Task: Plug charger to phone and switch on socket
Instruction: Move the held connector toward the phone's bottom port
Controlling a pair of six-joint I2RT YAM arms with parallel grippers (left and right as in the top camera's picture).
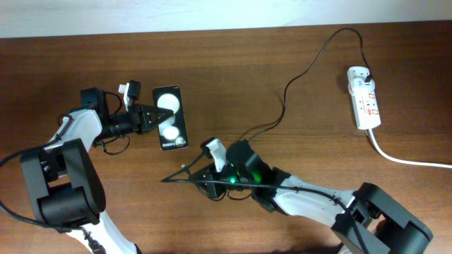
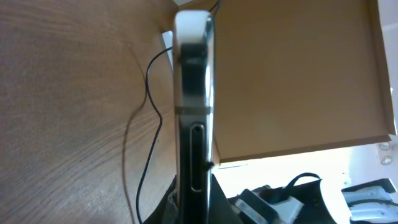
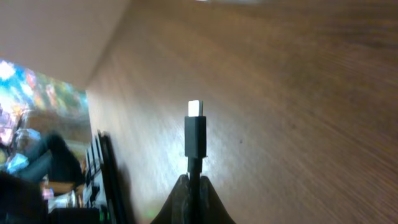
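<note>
The left fingers point(image 1: 146, 116) are pressed together on the phone point(image 1: 171, 118), pinching its left long edge, screen up. It is rigid, glossy glass and likely slippery, so an edge grip suits it. Below and right of the phone, the right fingers point(image 3: 181, 202) pinch the charger point(image 3: 195, 134) just behind its stiff connector, whose tip pokes free. The cable is thin and limp, so holding it close to the tip seems wise. It trails to the socket point(image 1: 364, 106), well right of the phone on the worktop point(image 1: 296, 162). The socket looks light and may slide when pressed.
</note>
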